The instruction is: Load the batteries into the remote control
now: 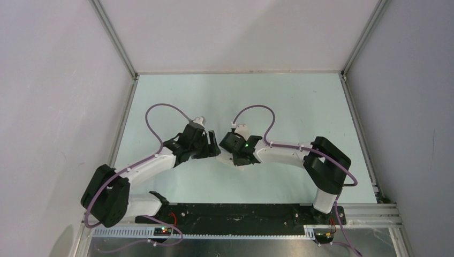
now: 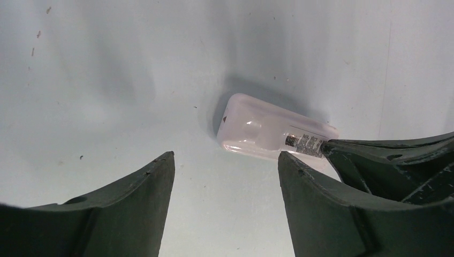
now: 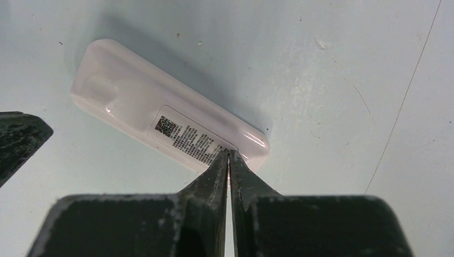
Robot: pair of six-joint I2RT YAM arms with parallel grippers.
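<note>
The remote control is a slim white handset lying flat on the pale table with its back up, showing a printed label and a shallow round dimple. My right gripper is shut, nothing between its fingers, and its tips rest on the label end of the remote. In the left wrist view the remote control lies just beyond my left gripper, which is open and empty, its right finger close to the handset's near edge. From above, both grippers meet at mid-table. The batteries are out of view.
White enclosure walls with metal frame rails border the pale green table on three sides. The arm bases stand on a black bar at the near edge. One finger of the left gripper shows at the left edge of the right wrist view.
</note>
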